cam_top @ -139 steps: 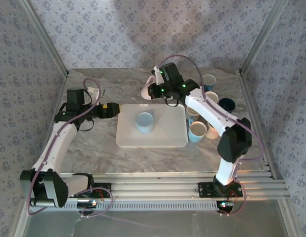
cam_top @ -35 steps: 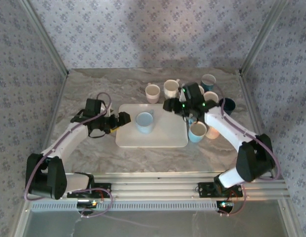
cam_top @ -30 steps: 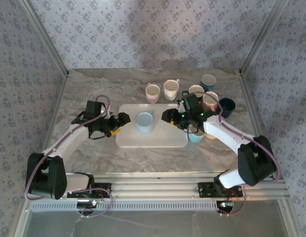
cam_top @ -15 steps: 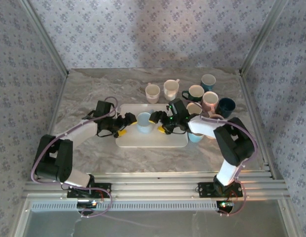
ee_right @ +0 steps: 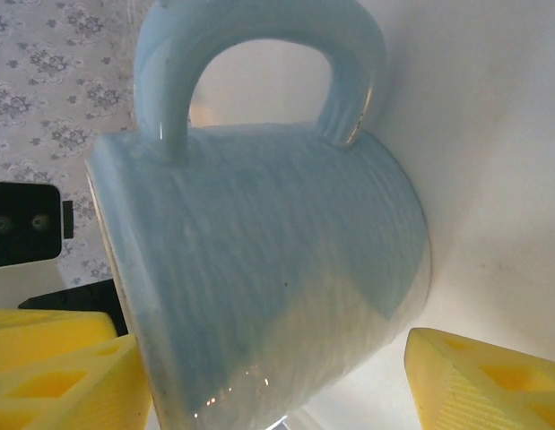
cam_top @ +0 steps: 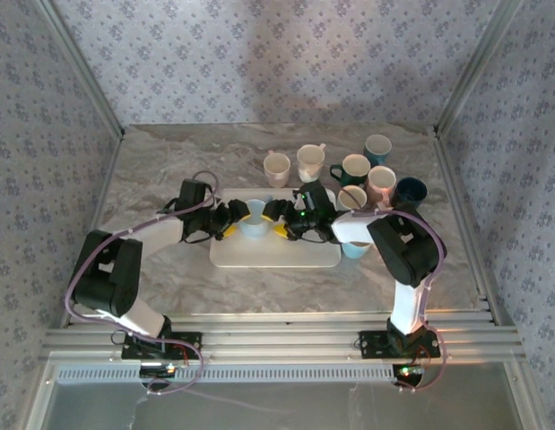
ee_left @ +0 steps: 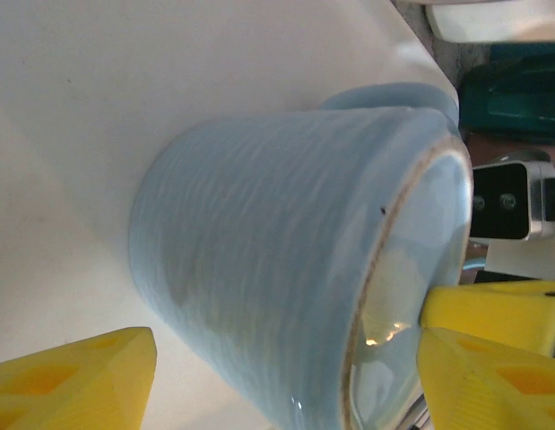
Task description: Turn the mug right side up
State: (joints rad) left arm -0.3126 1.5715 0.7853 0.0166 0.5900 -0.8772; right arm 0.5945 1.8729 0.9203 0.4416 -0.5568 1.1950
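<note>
A light blue mug (cam_top: 255, 219) stands upside down on the white tray (cam_top: 277, 254), its ringed base facing up. The left gripper (cam_top: 234, 218) reaches in from the left and the right gripper (cam_top: 279, 218) from the right, so they hem the mug in. In the left wrist view the mug (ee_left: 268, 260) sits between the wide-apart yellow fingers (ee_left: 71, 376) of the open left gripper (ee_left: 286, 394). In the right wrist view the mug (ee_right: 268, 269), handle (ee_right: 259, 54) uppermost, lies between the spread fingers (ee_right: 492, 385) of the open right gripper (ee_right: 277, 381).
Behind and right of the tray stand several mugs: two cream ones (cam_top: 277, 167) (cam_top: 310, 162), a dark green one (cam_top: 355, 168), a teal one (cam_top: 378, 148), a pink one (cam_top: 381, 182) and a navy one (cam_top: 410, 191). Wallpapered walls enclose the marble table (cam_top: 160, 170).
Both grippers have closed in on the blue mug from either side, the left moving right and the right moving down. The mug has shifted slightly left.
</note>
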